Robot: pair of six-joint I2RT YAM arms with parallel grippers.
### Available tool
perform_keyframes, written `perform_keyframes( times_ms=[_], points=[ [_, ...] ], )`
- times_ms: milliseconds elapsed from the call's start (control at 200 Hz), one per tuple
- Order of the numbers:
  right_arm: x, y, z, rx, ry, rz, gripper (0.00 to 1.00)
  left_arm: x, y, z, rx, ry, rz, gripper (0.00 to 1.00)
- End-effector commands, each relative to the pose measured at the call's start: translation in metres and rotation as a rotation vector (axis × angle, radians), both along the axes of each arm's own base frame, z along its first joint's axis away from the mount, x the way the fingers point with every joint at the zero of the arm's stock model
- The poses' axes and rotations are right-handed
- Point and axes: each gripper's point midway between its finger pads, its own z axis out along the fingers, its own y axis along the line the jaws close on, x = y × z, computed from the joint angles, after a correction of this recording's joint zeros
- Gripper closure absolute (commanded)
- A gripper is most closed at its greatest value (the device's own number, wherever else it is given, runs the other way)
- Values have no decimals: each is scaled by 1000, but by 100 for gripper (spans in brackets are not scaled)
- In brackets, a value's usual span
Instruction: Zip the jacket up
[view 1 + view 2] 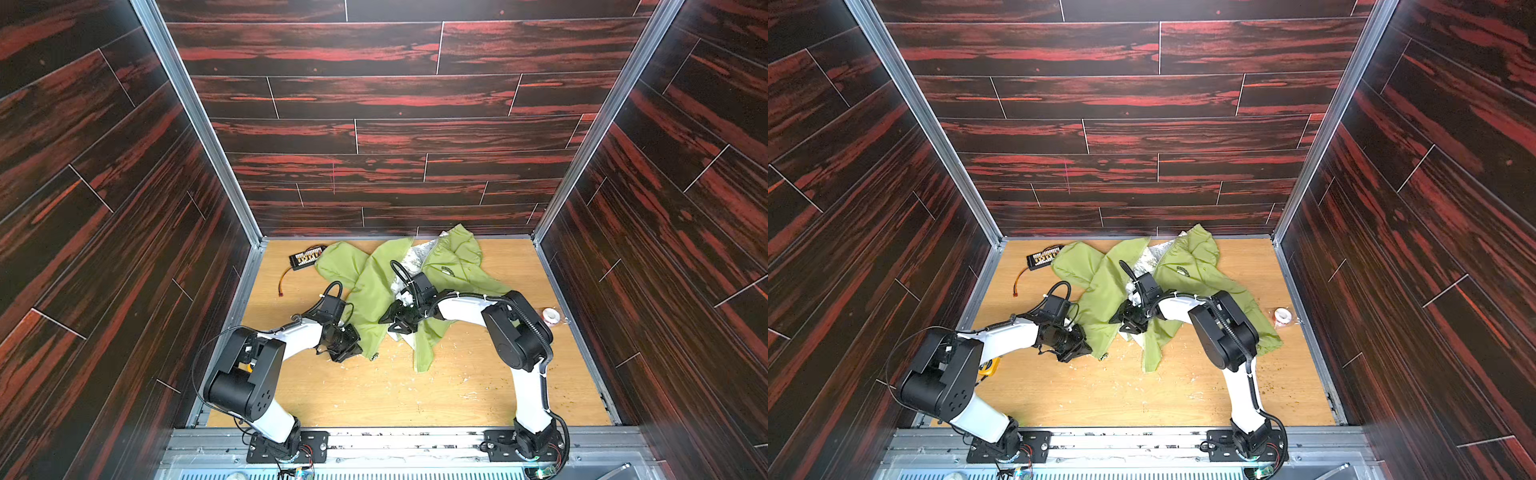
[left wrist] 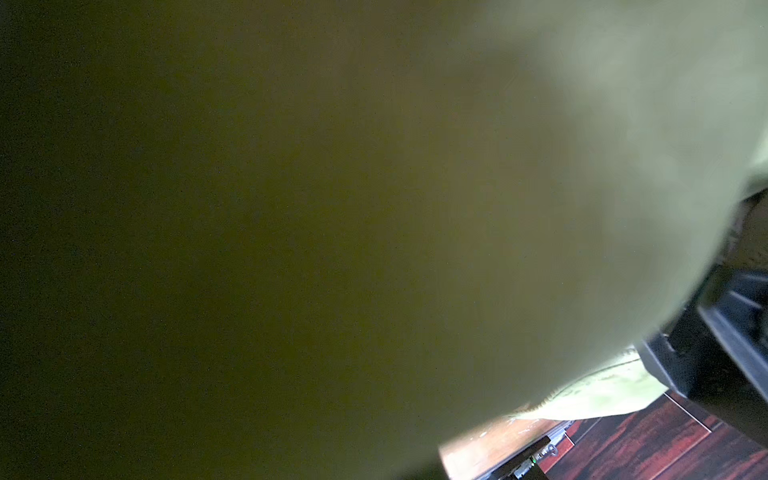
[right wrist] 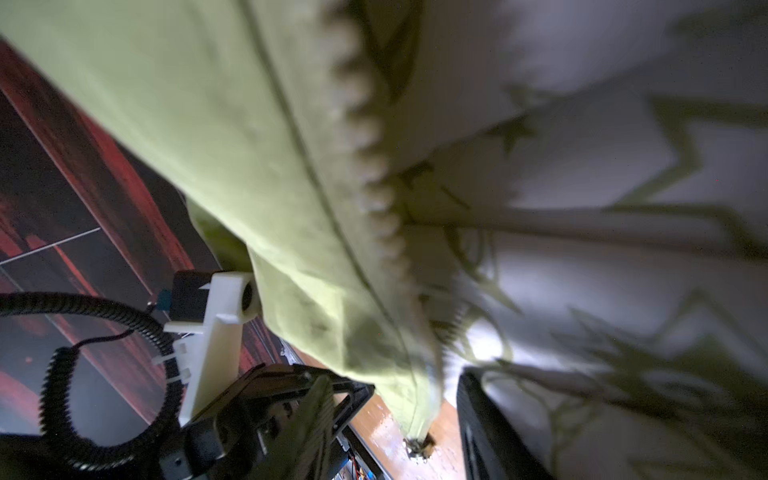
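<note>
Olive-green cloth, thin and limp: the jacket (image 1: 374,286) should weigh little, slip easily and buckle wherever it is not pulled taut. It lies open on the wooden table (image 1: 374,399), spread beneath and beyond both grippers. The left gripper (image 1: 352,348) is clamped tight, apparently on the hem corner, with cloth draped over its camera. The zipper teeth (image 3: 374,178) run just beside the right gripper (image 1: 397,326); how wide it stands I cannot tell. The best hold is probably the stiffer zipper tape near its bottom end (image 3: 417,446).
</note>
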Motion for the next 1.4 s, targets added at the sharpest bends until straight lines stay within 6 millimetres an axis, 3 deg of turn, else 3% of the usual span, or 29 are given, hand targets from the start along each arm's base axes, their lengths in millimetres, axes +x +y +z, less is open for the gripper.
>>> perform_keyframes(
  times_ms=[0, 230, 546, 771, 1012, 1398],
  points=[
    [-5, 6, -17, 11, 32, 14, 49, -13, 9, -13, 40, 42, 1, 95],
    [-16, 21, -4, 89, 10, 52, 50, -15, 9, -15, 39, 44, 1, 95],
    [-44, 25, -6, 147, 15, 91, 51, -18, 10, -16, 36, 37, 8, 96],
    [-53, 37, 5, 208, -15, 127, 54, -20, 11, -18, 34, 38, 11, 95],
    [-64, 32, 9, 227, -14, 124, 63, -21, 11, -18, 30, 33, 20, 96],
    [-66, 31, 38, 307, -97, 126, 64, -22, 11, -20, 26, 37, 27, 95]
  ],
)
